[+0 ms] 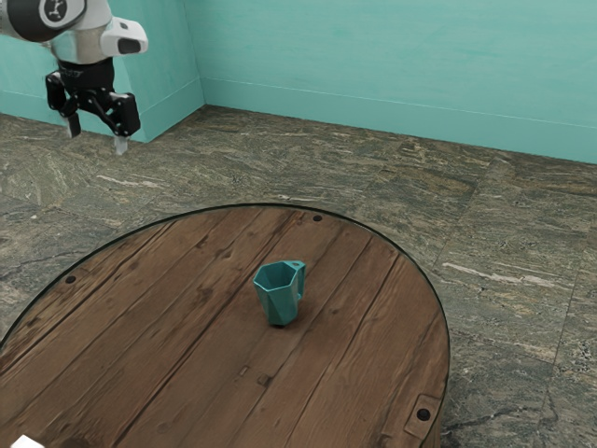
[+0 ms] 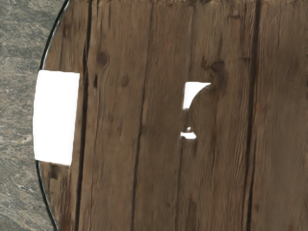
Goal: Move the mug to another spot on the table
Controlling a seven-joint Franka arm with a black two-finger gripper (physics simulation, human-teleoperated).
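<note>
The mug (image 1: 281,291) stands upright on the round wooden table (image 1: 159,364), roughly mid-table and a little toward the exterior view's right, with its opening facing up. Nothing touches it. My gripper (image 1: 95,138) hangs high at the exterior view's upper left, well apart from the mug, its fingers spread and holding nothing. Through the wrist view I look down on the table's planks, where a white block (image 2: 55,115) sits at the rim. A smaller white patch (image 2: 193,94) shows mid-plank; I can't tell what it is.
</note>
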